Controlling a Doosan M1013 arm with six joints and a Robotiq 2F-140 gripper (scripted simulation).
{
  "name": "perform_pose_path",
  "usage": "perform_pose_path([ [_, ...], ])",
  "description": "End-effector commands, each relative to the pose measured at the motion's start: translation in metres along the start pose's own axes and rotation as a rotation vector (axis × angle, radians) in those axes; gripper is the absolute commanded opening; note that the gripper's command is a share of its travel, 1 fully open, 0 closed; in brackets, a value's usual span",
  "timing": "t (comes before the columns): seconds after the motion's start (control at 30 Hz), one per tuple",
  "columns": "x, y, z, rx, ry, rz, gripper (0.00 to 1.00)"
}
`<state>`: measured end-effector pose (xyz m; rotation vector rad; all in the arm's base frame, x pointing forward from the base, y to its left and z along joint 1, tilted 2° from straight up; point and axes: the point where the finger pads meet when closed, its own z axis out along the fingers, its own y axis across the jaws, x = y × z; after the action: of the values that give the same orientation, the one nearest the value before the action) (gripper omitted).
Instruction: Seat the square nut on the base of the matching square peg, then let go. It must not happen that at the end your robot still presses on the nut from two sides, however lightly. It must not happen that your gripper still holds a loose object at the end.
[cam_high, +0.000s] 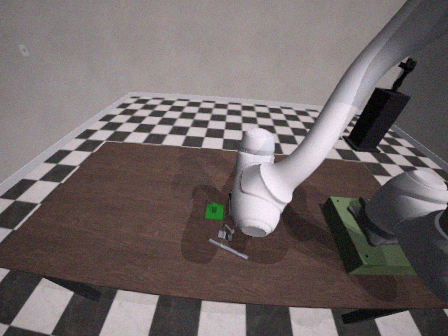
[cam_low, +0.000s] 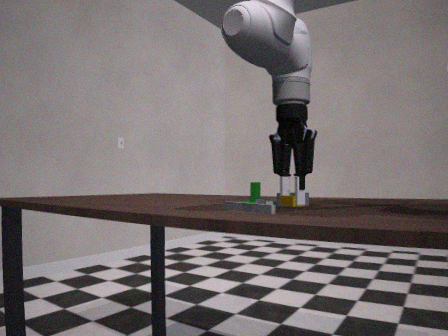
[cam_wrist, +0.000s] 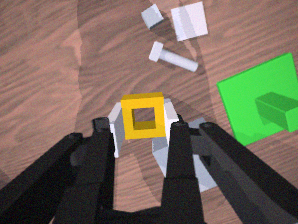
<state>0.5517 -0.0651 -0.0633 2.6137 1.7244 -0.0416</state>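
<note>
The yellow square nut lies on the wooden table, and my gripper is shut on it, one white fingertip pad on each side. In the exterior view the nut rests on the table top between the lowered fingers. The green base with its square green peg stands to the right of the nut in the wrist view. It also shows in the top view, just left of the arm's wrist, which hides the nut there.
A grey bolt and two small grey blocks lie beyond the nut. A long grey bar lies near the table's front. A green fixture plate sits at the right by the arm's base.
</note>
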Motion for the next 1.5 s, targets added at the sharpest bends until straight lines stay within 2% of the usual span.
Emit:
perform_pose_path([
  [0.0,0.000,0.000,-0.003,0.000,0.000,0.000,0.00],
  [0.3,0.000,-0.002,-0.040,0.000,0.001,0.000,0.00],
  [0.63,0.000,-0.002,-0.045,0.000,0.001,0.000,0.00],
  [0.77,0.000,-0.002,-0.064,0.000,0.000,0.000,0.00],
  [0.9,0.000,-0.002,-0.065,0.000,0.000,-0.001,0.00],
  [0.97,0.000,0.009,-0.066,0.000,0.000,-0.029,0.00],
  [1.03,0.001,0.036,-0.066,0.000,0.000,-0.100,0.00],
  [1.1,0.001,0.036,-0.066,0.000,0.000,-0.100,0.00],
  [1.27,0.000,0.116,-0.065,0.000,0.000,-0.314,0.00],
  [1.33,0.000,0.127,-0.064,0.000,0.000,-0.342,0.00],
  [1.47,0.000,0.127,-0.064,0.000,0.000,-0.343,0.00],
])
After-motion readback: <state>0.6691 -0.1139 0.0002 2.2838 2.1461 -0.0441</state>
